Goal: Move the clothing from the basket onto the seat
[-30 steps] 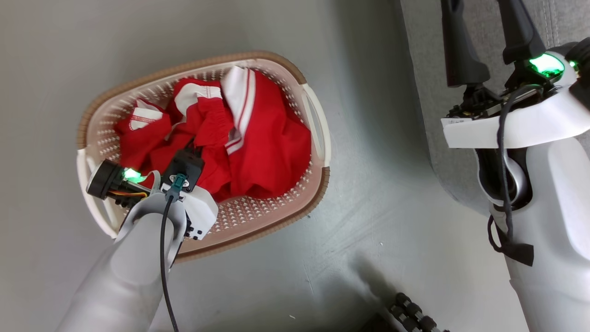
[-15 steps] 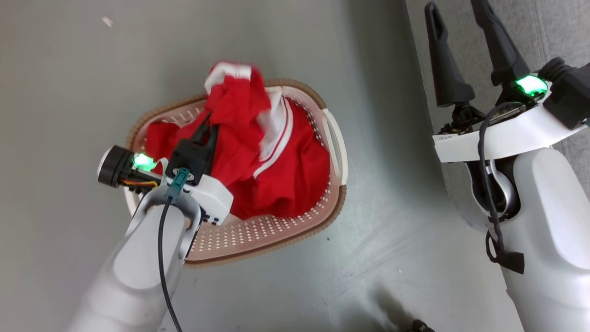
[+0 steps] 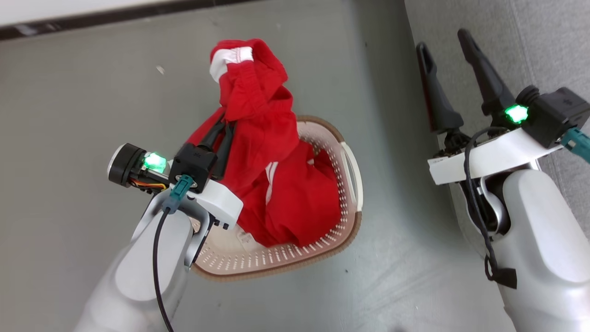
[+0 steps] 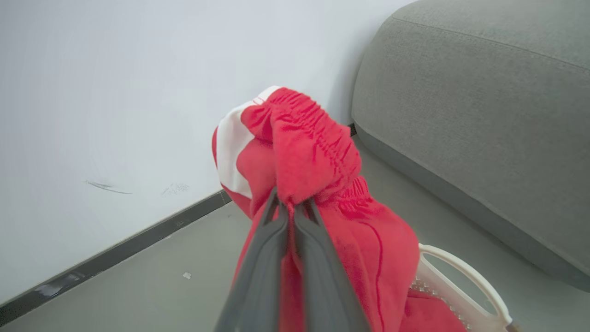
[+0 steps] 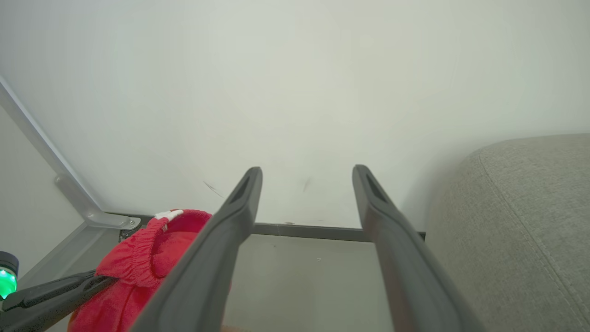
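Note:
My left gripper [image 3: 225, 127] is shut on the red clothing [image 3: 251, 101], which hangs lifted above the cream basket [image 3: 352, 166] with its white-trimmed cuff on top. In the left wrist view the fingers [image 4: 276, 216] pinch a bunched fold of the clothing [image 4: 304, 143]. More red fabric [image 3: 299, 203] trails down into the basket. At the right, over the edge of the grey seat [image 3: 544, 41], my right gripper [image 3: 442, 39] stands open with nothing in it. In the right wrist view the same gripper [image 5: 306, 173] points at the wall, with the seat [image 5: 521, 216] to its right and the clothing [image 5: 152, 249] at lower left.
The basket sits on a grey floor [image 3: 83, 106]. A white wall with a dark baseboard [image 3: 92, 18] runs along the far side. The basket's white side handle [image 3: 357, 175] faces the seat, with a strip of floor between them.
My left gripper has risen out of the basket, pulling the red clothing up with it. The head camera has tilted up, so the basket sits lower and the wall came into view.

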You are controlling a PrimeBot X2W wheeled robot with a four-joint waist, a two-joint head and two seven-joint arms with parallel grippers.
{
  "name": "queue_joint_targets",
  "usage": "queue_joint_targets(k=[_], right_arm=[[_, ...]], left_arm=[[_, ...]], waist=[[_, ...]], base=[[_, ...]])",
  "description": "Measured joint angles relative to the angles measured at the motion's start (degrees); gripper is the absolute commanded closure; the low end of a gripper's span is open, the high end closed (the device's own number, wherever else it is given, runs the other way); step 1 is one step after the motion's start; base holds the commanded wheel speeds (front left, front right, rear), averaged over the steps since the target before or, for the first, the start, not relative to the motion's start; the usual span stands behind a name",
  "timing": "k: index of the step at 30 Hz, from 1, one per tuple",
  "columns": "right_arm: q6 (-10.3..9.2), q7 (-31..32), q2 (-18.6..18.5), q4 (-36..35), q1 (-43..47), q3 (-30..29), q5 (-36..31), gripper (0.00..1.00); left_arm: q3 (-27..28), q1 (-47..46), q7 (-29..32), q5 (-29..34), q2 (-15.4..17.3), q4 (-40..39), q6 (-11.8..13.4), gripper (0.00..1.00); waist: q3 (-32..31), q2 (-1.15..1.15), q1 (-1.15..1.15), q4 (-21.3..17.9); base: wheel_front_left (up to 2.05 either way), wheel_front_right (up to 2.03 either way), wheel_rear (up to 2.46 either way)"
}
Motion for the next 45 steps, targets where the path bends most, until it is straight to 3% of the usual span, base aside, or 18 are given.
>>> queue_joint_targets(k=[12, 24, 35, 45], right_arm=[[0.0, 0.0, -0.3, 2.9, 4.9, -0.5, -1.1, 0.0], [0.0, 0.0, -4.5, 6.0, 10.5, 1.5, -1.9, 0.0], [0.01, 0.0, -8.4, 8.4, 14.5, 10.2, -0.6, 0.0], [0.01, 0.0, -8.9, 8.2, 16.0, 22.7, 10.6, 0.0]], left_arm=[[-1.6, 0.1, 0.0, -2.0, -0.4, -2.4, -3.5, 1.0], [-3.7, 2.1, 2.4, -4.7, -0.9, -4.4, -6.2, 1.0], [-6.7, 4.3, 5.4, -7.3, -1.3, -8.1, -7.7, 1.0], [-9.2, 7.2, 8.5, -10.1, -1.4, -11.0, -8.2, 1.0]], waist=[[-7.8, 0.0, 0.0, 2.2], [-16.0, 0.0, 0.0, 3.9], [-23.3, 0.0, 0.0, 5.2], [-28.8, 0.0, 0.0, 6.1]], base=[[0.0, 0.0, 0.0], [0.0, 0.0, 0.0], [0.0, 0.0, 0.0], [0.0, 0.0, 0.0]])
